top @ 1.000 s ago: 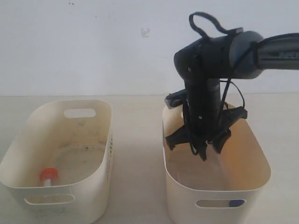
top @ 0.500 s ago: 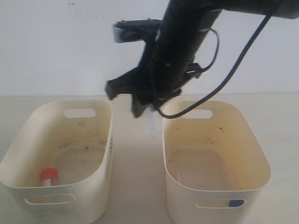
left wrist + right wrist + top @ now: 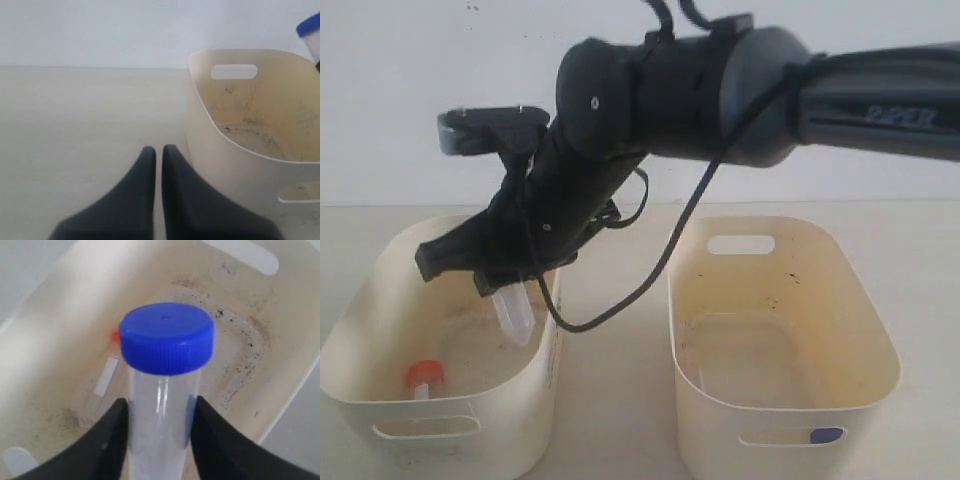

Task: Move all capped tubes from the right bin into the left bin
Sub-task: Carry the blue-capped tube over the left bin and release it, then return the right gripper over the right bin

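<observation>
My right gripper [image 3: 508,288] reaches across and hangs over the left bin [image 3: 390,270], shut on a clear capped tube [image 3: 517,312] whose pointed end hangs down inside the bin's right wall. In the right wrist view the black fingers [image 3: 107,432] press both sides of this tube [image 3: 162,405] below its blue cap [image 3: 167,337]. A red-capped tube [image 3: 423,377] lies on the left bin's speckled floor. The right bin [image 3: 880,340] is yellower, and a blue patch [image 3: 826,436] shows through its front handle slot. My left gripper [image 3: 155,150] is shut and empty over the table.
The left wrist view shows the left bin [image 3: 200,105] just beside the left gripper, with the held tube's blue cap [image 3: 310,25] above it. A loose black cable [image 3: 650,280] dangles from the right arm across the gap between the bins. A pale wall stands behind.
The right arm has lifted out of the right bin and swung left with the blue-capped tube, ending over the left bin. The red-capped tube has not moved.
</observation>
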